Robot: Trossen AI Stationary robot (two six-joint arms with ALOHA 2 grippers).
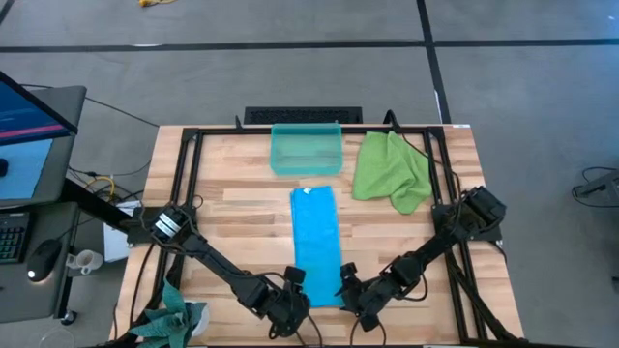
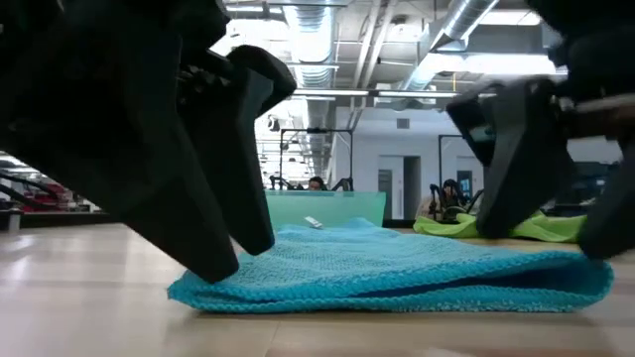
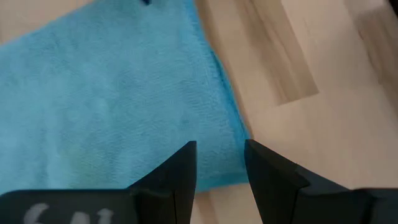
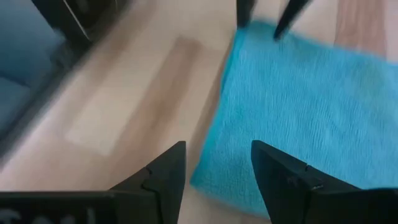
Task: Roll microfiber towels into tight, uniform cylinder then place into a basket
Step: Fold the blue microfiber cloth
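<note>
The left tool (image 1: 293, 288) and right tool (image 1: 346, 284) sit low at the worktop's (image 1: 242, 222) near edge, both open and gripping nothing, 1 at each near corner of the blue towel (image 1: 315, 242); that towel lies flat in a long strip; beyond it stands the basket (image 1: 306, 150); the green towel (image 1: 391, 170) lies crumpled beside the basket.

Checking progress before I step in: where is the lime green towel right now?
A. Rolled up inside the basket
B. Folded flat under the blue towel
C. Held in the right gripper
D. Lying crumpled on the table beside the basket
D: the lime green towel lies crumpled on the table right beside the basket, untouched.
</note>
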